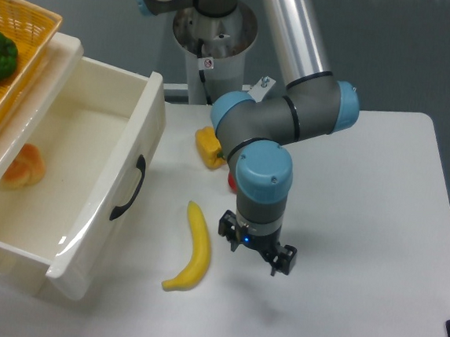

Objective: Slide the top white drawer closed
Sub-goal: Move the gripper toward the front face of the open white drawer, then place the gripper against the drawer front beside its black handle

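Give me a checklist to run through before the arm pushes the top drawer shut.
1. The top drawer is open, pulled well out: ok, there is work to do.
2. Drawer front and black handle are unobstructed: ok.
3. Hand is empty: ok; it hangs over the table right of the banana, its fingers open.
4. Path from hand to drawer front: not ok, the banana lies between them.
5. Nothing sticks up above the drawer rim: ok; the orange object inside sits low.
6. The yellow basket clears the drawer's travel: cannot tell.
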